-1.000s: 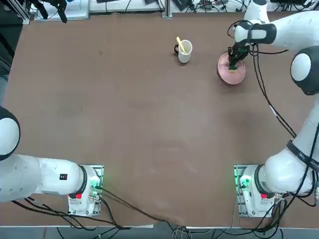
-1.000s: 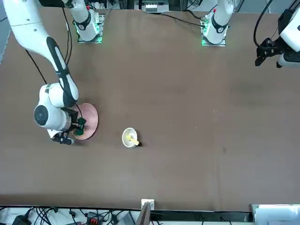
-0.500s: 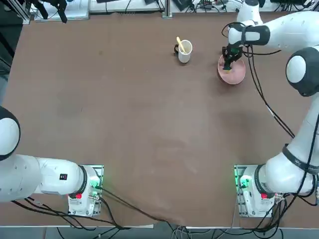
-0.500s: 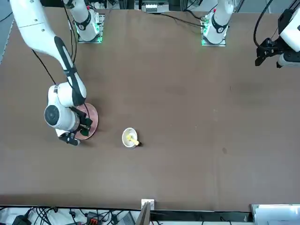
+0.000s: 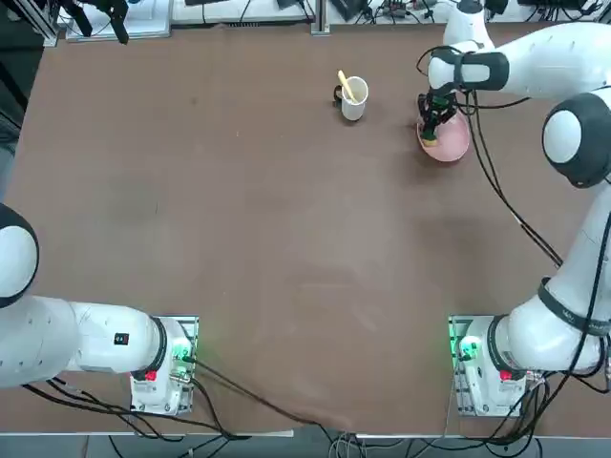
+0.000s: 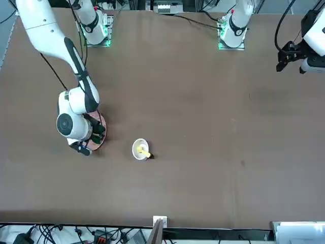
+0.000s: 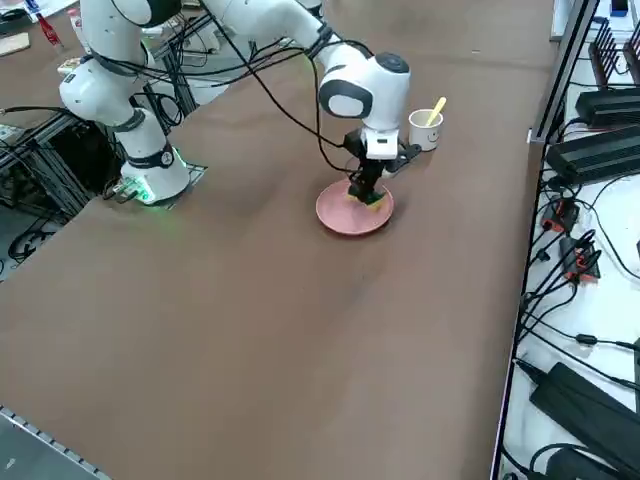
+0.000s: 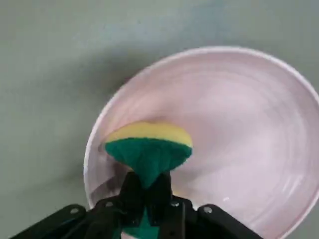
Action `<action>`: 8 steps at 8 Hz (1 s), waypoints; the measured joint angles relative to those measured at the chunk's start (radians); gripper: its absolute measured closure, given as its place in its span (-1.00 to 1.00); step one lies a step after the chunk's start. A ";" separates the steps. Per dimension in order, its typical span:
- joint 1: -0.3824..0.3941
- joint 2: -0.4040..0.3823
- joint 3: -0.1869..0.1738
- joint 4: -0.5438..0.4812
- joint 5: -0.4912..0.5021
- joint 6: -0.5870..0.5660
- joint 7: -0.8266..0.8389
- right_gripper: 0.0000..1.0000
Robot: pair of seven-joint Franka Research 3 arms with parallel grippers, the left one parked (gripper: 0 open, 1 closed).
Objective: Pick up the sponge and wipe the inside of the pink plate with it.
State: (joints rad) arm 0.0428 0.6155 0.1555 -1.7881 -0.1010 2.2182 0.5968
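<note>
Sponge [image 8: 148, 149] in hand, the wiping step was under way: the green-topped, yellow-bottomed block sat pinched hard between the fingers of the right gripper [image 8: 147, 194], so squeezed that its green layer narrowed to a wedge at the fingers and fanned out toward the foam. The yellow face pointed down at the pink plate [image 8: 259, 149], over the part of the bowl close to the rim on the mug's side; whether the foam actually touched the surface could not be told for certain, though it looked pressed or very near it. The jaws were closed almost together on the sponge, with only the crushed block between them.

The plate was pale pink, round and shallow, with a raised rim and faint concentric rings inside. It lay on the brown table [image 5: 286, 239] at the far right from the robot, and the right gripper [image 7: 362, 190] stood nearly upright over it. A white mug [image 5: 354, 98] with a yellow utensil in it stood near the plate, apart from it.

The next move would probably call for sweeping the sponge back across the bowl while keeping light downward pressure, without pushing the plate toward the mug.
</note>
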 joint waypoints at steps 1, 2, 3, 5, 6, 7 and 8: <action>-0.001 -0.017 0.000 -0.030 0.000 0.000 0.000 0.86; -0.005 -0.038 -0.001 -0.064 0.000 0.000 -0.009 0.86; -0.016 -0.060 -0.002 -0.099 0.000 0.000 -0.030 0.86; -0.056 -0.100 -0.007 -0.169 0.000 0.000 -0.086 0.86; -0.081 -0.114 -0.008 -0.194 0.000 0.001 -0.110 0.86; -0.098 -0.120 -0.010 -0.206 -0.011 0.001 -0.122 0.86; -0.111 -0.123 -0.012 -0.211 -0.032 0.003 -0.125 0.86</action>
State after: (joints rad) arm -0.0686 0.4925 0.1431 -1.9993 -0.1333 2.2209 0.4714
